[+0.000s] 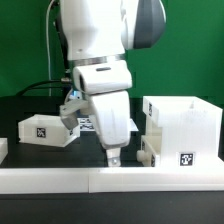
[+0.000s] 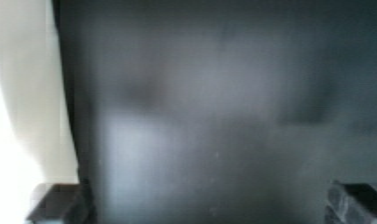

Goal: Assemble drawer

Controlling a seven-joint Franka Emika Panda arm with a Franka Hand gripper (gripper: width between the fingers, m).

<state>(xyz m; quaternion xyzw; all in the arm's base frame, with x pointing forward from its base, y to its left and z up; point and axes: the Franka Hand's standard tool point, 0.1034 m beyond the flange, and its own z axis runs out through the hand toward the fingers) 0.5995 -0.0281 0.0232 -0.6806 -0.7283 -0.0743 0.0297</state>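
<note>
— Drawer box: where does it stand?
— On the black counter, at the exterior view's right, near the arm.
— And the jaws?
— Pointed down beside the box and spread wide. The wrist view shows both fingertips with only dark counter between them.
— Anything else?
— A smaller white part lies at the exterior view's left.
</note>
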